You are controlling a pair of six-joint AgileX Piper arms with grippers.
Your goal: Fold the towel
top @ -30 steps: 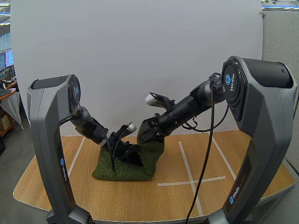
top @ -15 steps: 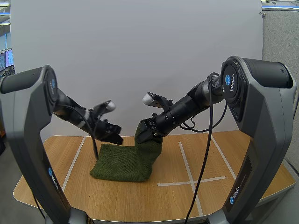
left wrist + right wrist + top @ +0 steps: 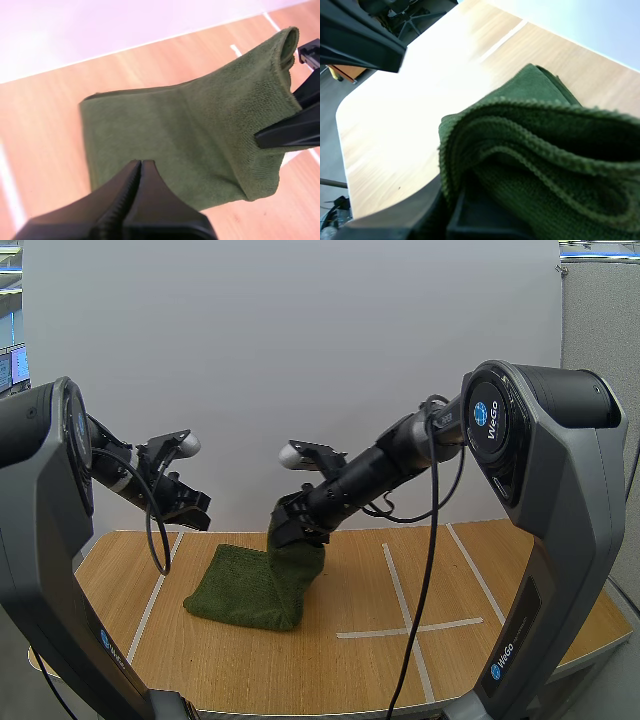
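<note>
High view: bright, even, diffuse light from overhead. The white panel (image 3: pixel 300 360) at the far side is uniformly lit, with no hotspots. The towel (image 3: pixel 250 585) casts only a faint, soft shadow on the table (image 3: pixel 250 660) along its near edge. Wide-angle distortion bows the left arm (image 3: pixel 40 540) and right arm (image 3: pixel 560 540) at the sides.

Left wrist view: the panel is washed to pinkish white.

Right wrist view: the table beside the towel is overexposed to near white, and the inner folds of the towel lie in deep shadow.
</note>
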